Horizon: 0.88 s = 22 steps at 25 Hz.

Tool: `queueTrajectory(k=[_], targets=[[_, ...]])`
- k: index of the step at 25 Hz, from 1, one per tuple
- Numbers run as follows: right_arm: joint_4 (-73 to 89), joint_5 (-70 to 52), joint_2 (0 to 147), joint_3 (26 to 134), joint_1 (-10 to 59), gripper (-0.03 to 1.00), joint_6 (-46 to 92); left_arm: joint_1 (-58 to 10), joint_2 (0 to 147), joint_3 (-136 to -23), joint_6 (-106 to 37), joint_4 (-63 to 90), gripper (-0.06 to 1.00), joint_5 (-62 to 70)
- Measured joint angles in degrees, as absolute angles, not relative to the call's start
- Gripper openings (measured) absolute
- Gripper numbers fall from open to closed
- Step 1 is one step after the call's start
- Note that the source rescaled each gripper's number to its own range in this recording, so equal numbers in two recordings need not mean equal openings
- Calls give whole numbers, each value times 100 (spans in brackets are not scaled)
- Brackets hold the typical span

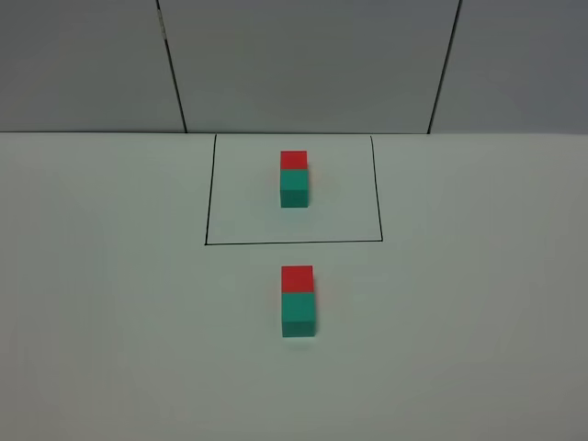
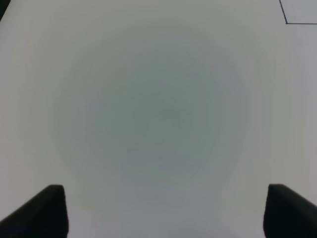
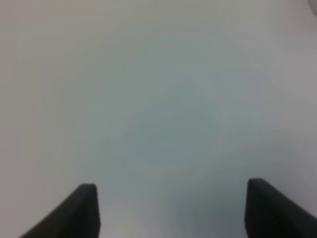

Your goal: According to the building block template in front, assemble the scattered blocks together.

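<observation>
The building block template sits inside a thin black drawn rectangle at the back middle of the white table: a red cube touching a teal-green cube in front of it. In front of the rectangle, the scattered red cube and teal-green cube touch in the same order, red behind, teal in front. Neither gripper shows in the exterior high view. My left gripper is open over bare table. My right gripper is open over bare table. No block shows in either wrist view.
The white table stretches wide on both sides of the blocks. A grey panelled wall stands behind its far edge. A corner of the black rectangle shows in the left wrist view.
</observation>
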<state>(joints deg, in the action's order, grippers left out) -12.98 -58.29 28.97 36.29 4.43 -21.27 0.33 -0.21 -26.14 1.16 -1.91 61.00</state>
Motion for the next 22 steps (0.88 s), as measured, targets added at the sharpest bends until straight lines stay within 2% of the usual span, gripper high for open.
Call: queueTrajectory(k=[6,22], targets=[[-1403,-6235,2349,3629,302,58,-2116,33,-21,-2614,116,-191,87,6100],[-1141,-6167,1408,3133,159,58,-1578,33,-21,-2614,116,-191,87,6100]])
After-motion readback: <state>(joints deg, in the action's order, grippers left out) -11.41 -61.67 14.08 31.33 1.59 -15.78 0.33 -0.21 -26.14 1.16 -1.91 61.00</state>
